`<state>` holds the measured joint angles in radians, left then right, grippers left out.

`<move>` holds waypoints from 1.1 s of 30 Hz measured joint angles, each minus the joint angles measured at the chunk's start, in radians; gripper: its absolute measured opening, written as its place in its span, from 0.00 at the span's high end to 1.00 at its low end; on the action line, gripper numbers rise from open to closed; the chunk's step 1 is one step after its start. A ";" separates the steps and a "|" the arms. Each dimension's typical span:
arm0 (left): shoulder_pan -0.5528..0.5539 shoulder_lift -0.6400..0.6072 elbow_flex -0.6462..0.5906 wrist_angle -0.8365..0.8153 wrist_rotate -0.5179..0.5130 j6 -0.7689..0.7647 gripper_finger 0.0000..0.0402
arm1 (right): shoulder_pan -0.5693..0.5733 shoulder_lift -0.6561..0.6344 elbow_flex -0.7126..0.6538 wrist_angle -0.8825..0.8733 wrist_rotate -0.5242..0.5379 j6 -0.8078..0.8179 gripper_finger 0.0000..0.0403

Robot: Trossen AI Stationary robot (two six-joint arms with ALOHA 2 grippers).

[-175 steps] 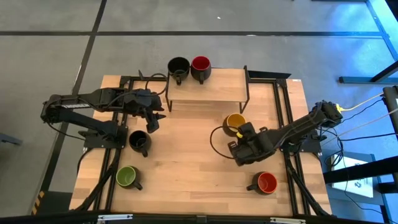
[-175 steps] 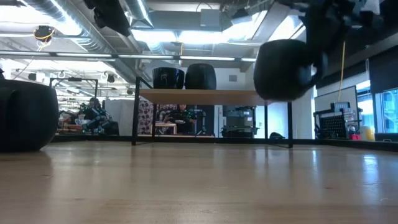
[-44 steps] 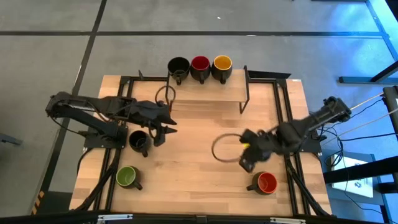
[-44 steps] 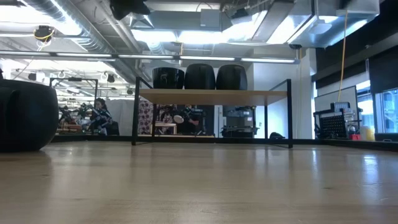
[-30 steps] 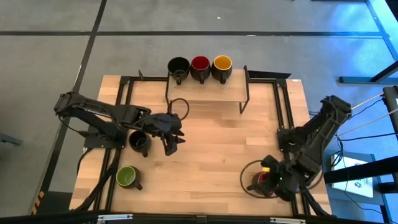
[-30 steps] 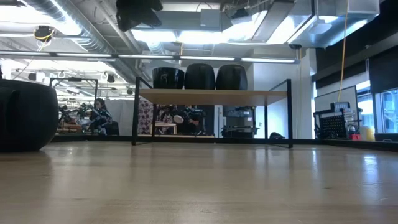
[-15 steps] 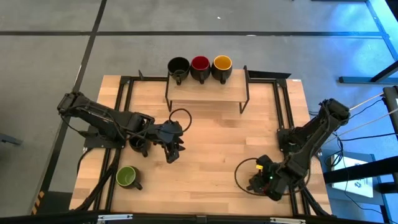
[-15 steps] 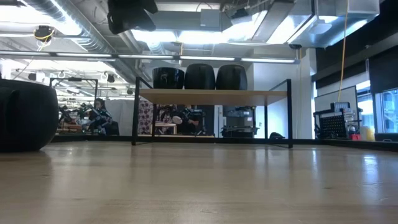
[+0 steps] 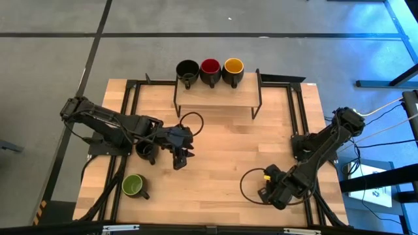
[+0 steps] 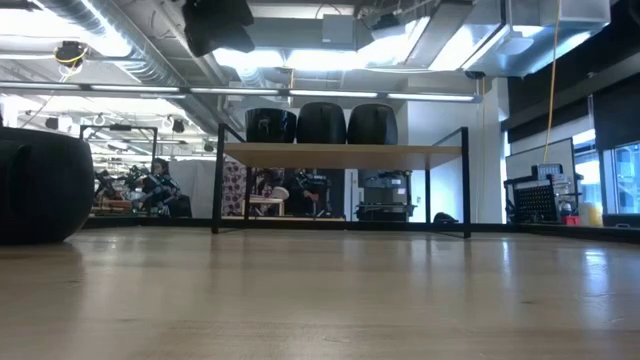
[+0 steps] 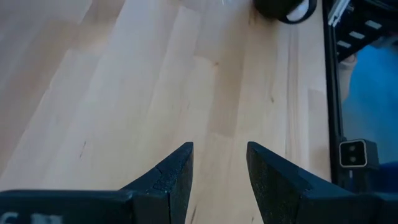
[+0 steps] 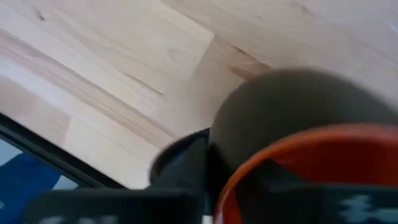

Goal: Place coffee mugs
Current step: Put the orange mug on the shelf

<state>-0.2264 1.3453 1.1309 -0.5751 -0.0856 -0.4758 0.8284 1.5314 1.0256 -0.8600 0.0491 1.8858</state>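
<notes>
The right gripper (image 9: pixel 266 190) is down on the orange-red mug (image 12: pixel 292 134), grip unclear; the left gripper (image 11: pixel 219 163), fingers apart and empty, hovers high over bare wood mid-table

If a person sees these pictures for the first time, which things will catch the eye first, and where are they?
First, the row of three mugs on the raised shelf at the table's far edge: the black mug, dark red mug and yellow mug. Next, the right tool low at the near right corner, right at the orange-red mug. The left tool hangs open over bare wood mid-table.
</notes>
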 joint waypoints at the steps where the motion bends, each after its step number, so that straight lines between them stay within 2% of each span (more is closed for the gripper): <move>1: 0.000 0.000 0.000 0.000 0.000 0.013 0.64 | 0.001 0.000 0.000 0.000 -0.003 -0.006 0.91; 3: 0.000 0.000 0.000 0.000 0.001 0.042 0.64 | 0.002 0.001 -0.001 -0.001 0.001 -0.027 0.97; 8: 0.000 0.000 0.000 -0.001 0.004 0.095 0.64 | -0.004 0.002 0.016 0.004 0.006 -0.147 0.95; 11: 0.000 -0.001 0.000 -0.011 0.032 0.116 0.64 | -0.025 0.001 0.039 0.028 0.006 -0.298 0.98; 16: 0.000 -0.001 0.000 -0.018 0.087 0.170 0.64 | -0.094 0.001 0.055 0.129 0.002 -0.621 0.97; 20: 0.000 -0.001 0.000 -0.017 0.097 0.180 0.64 | -0.181 0.001 0.055 0.139 -0.040 -0.786 0.99; 29: 0.000 -0.001 0.000 -0.006 0.010 0.165 0.64 | -0.361 0.026 0.055 0.186 -0.135 -0.931 0.99; 33: 0.000 0.001 0.000 0.004 -0.006 0.164 0.64 | -0.413 0.065 0.055 0.234 -0.140 -1.002 0.99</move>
<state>-0.2264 1.3460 1.1309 -0.5708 -0.0913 -0.3113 0.4152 1.5963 1.0809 -0.6265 -0.0910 0.8836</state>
